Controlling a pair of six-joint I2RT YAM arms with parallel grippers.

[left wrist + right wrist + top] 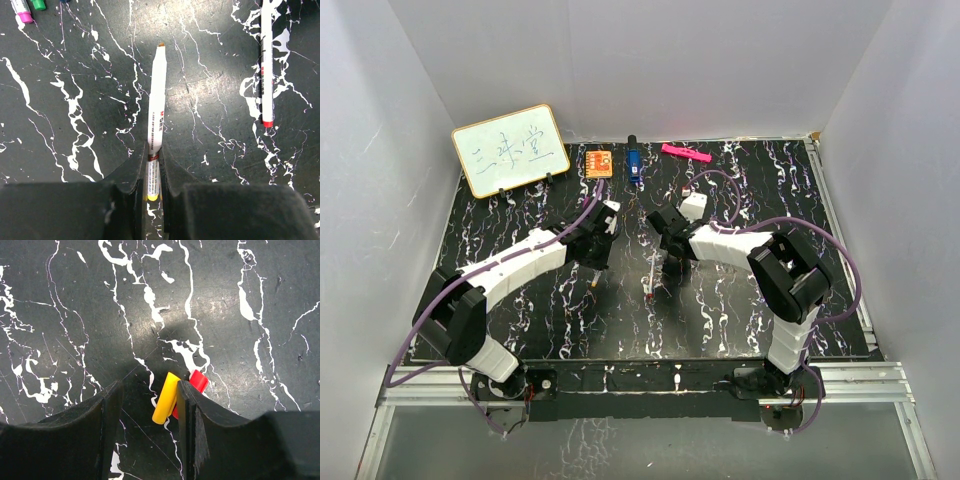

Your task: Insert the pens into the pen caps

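So your left gripper (154,152) is clamping shut on a white pen (157,100), pinching it near its yellow back end, with the orange-ish tip poking out over the desk (75,75). That pen is sitting just left of the red-ended pen (267,75), which is lying flat and not touching it. Your right gripper (150,386) is hanging by the far end of the red-ended pen with its jaws apart, gripping nothing. A yellow cap (166,397) is leaning on the inside of one finger, and a red cap (199,381) is peeking out right behind it.
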